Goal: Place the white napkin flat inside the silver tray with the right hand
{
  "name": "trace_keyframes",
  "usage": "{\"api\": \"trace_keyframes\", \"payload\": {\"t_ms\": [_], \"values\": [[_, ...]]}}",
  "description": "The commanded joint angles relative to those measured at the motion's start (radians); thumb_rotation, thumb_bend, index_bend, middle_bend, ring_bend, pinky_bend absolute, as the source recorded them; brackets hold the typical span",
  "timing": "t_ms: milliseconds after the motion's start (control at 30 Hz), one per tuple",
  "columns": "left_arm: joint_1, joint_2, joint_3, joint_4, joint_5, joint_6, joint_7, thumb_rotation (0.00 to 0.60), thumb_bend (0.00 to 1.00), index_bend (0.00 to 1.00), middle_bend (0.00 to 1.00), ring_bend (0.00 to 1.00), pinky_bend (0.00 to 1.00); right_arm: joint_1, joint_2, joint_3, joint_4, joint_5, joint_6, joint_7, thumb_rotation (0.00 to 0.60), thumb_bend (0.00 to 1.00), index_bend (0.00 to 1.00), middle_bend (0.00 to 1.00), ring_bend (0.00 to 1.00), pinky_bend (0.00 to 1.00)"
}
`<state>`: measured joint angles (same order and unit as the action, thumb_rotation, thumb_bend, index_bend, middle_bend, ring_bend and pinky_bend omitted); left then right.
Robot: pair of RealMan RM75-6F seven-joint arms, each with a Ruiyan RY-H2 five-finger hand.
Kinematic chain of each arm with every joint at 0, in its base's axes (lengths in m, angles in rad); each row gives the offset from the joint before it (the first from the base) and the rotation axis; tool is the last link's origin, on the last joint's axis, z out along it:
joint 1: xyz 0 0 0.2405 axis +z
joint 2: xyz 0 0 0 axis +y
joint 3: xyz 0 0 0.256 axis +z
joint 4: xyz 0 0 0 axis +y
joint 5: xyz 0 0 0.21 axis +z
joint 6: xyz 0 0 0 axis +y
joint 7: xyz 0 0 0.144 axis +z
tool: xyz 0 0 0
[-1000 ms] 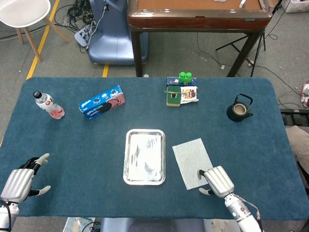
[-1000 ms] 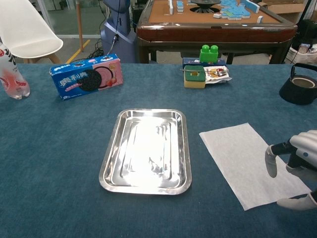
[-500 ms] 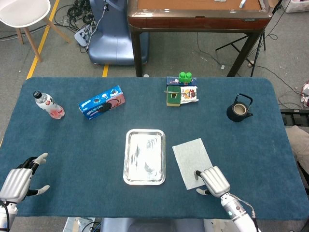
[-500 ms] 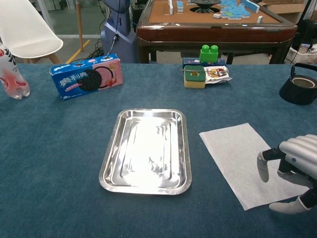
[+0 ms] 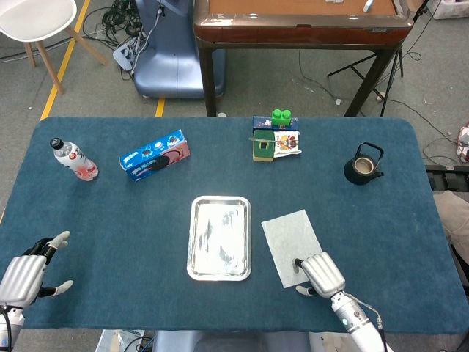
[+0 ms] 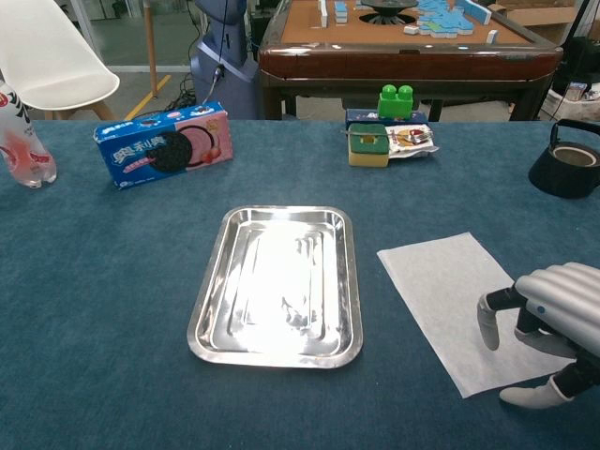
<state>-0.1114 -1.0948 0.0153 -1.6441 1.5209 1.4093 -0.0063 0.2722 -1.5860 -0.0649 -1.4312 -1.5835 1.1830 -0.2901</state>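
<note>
The white napkin (image 5: 292, 235) (image 6: 459, 292) lies flat on the blue table to the right of the silver tray (image 5: 219, 209) (image 6: 333, 281), which holds nothing. My right hand (image 5: 321, 273) (image 6: 553, 314) is down at the napkin's near right corner with fingers curled downward and the thumb apart below; nothing is between them. Whether the fingertips touch the napkin cannot be told. My left hand (image 5: 28, 270) hovers at the table's near left edge, fingers spread, holding nothing; the chest view does not show it.
At the back stand a blue cookie box (image 5: 154, 155) (image 6: 164, 145), a bottle (image 5: 72, 158) (image 6: 21, 141), green blocks with small packets (image 5: 276, 136) (image 6: 386, 127) and a black teapot (image 5: 363, 163) (image 6: 572, 159). A wooden table (image 5: 300, 22) stands beyond.
My right hand has moved left and down over the napkin's corner. The left hand has drifted slightly nearer the table edge. The napkin has not moved.
</note>
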Motion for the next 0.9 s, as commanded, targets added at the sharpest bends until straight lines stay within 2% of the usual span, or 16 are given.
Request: {"api": "trace_keyframes", "payload": {"t_ms": [33,667,900], "values": [[0.000,0.001,0.000,-0.001,-0.001,0.000,0.000,0.600,0.01,0.13,0.30,0.18,0.34,0.001,-0.005,0.001,0.006,0.001,0.001,0.001,0.600,0.00,0.53,1.00,1.00,1.00],[0.002,0.006,-0.001,-0.005,-0.002,0.000,-0.003,0.600,0.01,0.13,0.30,0.18,0.34,0.005,-0.045,0.009,0.059,0.000,0.024,0.020,0.600,0.00,0.53,1.00,1.00,1.00],[0.002,0.006,0.000,-0.004,-0.002,-0.002,-0.003,0.600,0.01,0.13,0.30,0.18,0.34,0.005,-0.054,0.008,0.077,-0.003,0.033,0.040,0.600,0.15,0.53,1.00,1.00,1.00]]}}
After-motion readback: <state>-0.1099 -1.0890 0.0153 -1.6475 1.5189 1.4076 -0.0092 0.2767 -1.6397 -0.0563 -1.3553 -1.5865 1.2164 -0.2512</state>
